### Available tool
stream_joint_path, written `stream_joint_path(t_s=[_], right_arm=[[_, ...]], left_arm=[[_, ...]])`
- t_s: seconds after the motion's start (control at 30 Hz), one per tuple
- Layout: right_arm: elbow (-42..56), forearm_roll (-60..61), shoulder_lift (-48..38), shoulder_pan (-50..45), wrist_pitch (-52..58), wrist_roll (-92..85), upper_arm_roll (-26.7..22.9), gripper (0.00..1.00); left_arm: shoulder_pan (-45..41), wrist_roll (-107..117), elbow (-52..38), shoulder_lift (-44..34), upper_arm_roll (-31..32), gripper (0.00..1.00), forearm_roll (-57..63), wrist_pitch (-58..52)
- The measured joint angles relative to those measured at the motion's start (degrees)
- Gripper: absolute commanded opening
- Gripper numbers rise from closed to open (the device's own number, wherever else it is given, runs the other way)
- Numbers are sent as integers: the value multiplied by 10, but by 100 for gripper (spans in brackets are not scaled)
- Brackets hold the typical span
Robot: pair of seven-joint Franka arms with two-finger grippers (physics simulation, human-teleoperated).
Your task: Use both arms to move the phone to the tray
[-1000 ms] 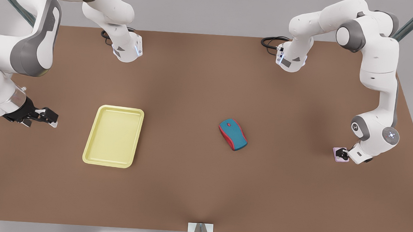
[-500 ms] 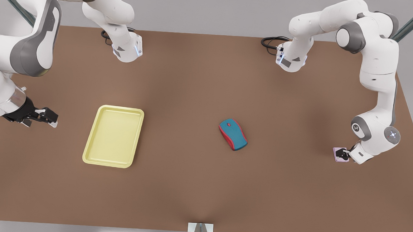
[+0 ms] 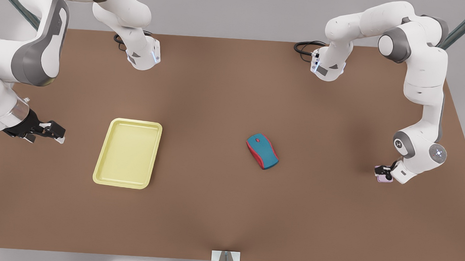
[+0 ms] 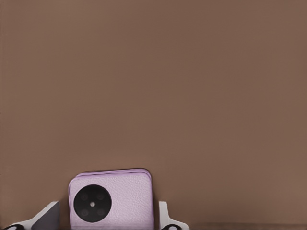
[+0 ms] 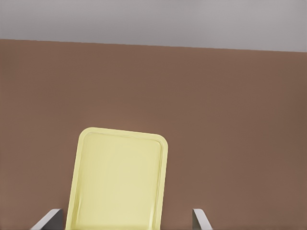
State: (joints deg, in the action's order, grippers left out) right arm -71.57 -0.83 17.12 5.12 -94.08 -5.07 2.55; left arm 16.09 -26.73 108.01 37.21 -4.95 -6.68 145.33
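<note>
One brown surface (image 3: 211, 206) fills the scene, grey wall behind. Left gripper (image 3: 384, 172), at the front view's right, has its jaws open around the phone (image 4: 111, 201). Right gripper (image 3: 52, 131) waits, jaws spread, beside the tray (image 3: 110, 179); a mouse (image 3: 262, 151) lies mid-surface.

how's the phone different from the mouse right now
The phone is flat, pale lilac and smaller; the mouse is domed, teal with red trim. The phone sits inside the left gripper near the front view's right table edge; the mouse lies free mid-table. The right gripper waits open beside the tray.
</note>
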Motion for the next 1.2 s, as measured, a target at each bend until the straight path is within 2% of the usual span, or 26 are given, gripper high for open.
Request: stream_joint_path(t_s=[0.03,0.1,1.2], right_arm=[[0,0,0,0,0,0,0,100],[0,0,0,0,0,0,0,100],[1,0,3,0,0,0,0,100]], left_arm=[[0,2,1,-1,-1,85,0,-1],[0,4,2,-1,-1,84,0,-3],[-10,30,1,-1,-1,79,2,-9]])
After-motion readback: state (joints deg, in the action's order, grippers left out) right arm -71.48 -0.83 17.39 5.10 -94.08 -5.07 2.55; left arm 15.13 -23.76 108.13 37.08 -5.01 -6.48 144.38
